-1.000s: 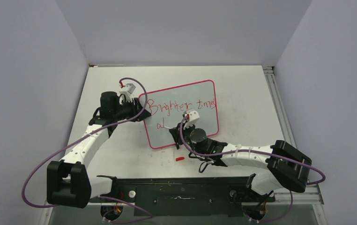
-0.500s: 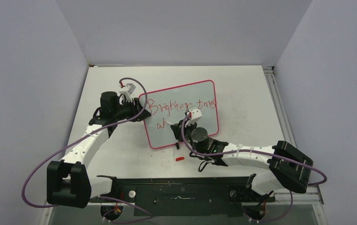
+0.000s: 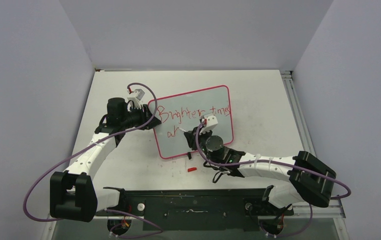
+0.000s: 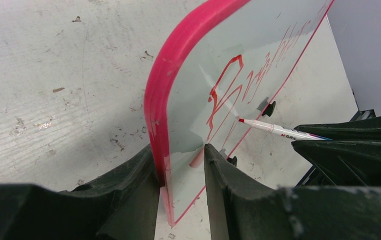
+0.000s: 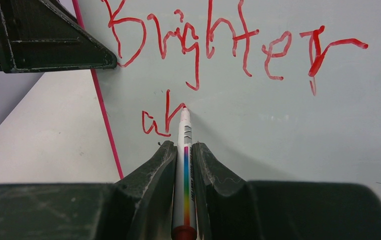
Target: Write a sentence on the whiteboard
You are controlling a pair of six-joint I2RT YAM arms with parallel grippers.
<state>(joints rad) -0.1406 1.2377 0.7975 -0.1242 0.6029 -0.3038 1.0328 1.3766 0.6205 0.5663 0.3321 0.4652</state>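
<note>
The board (image 3: 176,146) lay near the middle of the counter (image 3: 258,100), turned askew, its pink frame toward the left arm. The left claw (image 3: 151,122) was clamped on the board's left edge. In the left wrist view the rounded pink rim sat between the two fingers of the left claw (image 4: 181,152), with the glossy face (image 4: 198,75) running away from the camera.

The right claw (image 3: 192,135) hovered over the lower part of the board, closed tight on a marker (image 5: 186,170). In the right wrist view the fingers of that claw (image 5: 182,147) pinched the marker's barrel from both sides. Its red tip touched the white face (image 5: 278,130) at the top of a short slanted stroke.

The sentence (image 3: 193,114) was unfinished. "Brighter times" ran across the upper line in thin red strokes. Below it, near the left edge, stood "a" and a partly formed second letter (image 5: 159,120).

A small red piece (image 3: 192,169) lay on the counter just beside the board's near edge.
</note>
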